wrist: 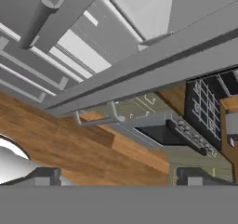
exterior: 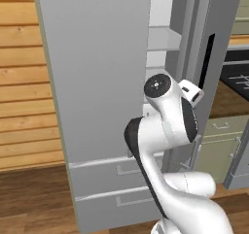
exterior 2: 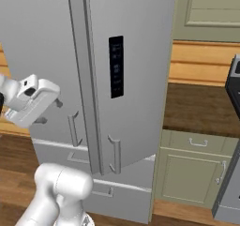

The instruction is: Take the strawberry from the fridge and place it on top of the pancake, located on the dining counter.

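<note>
Presently: fridge, right door ajar, white shelves showing through the gap; gripper with jaws apart, empty, beside the doors; strawberry unseen, presumably inside; swing door wider before reaching in.

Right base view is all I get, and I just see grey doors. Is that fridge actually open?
Observer: Yes. In the left base view, a gap beside the fridge door shows white shelves inside.
Visitor: And the hand, is it carrying anything?
Observer: No. The hand view looks straight along it: the fingertips stand far apart with nothing between them.
</note>
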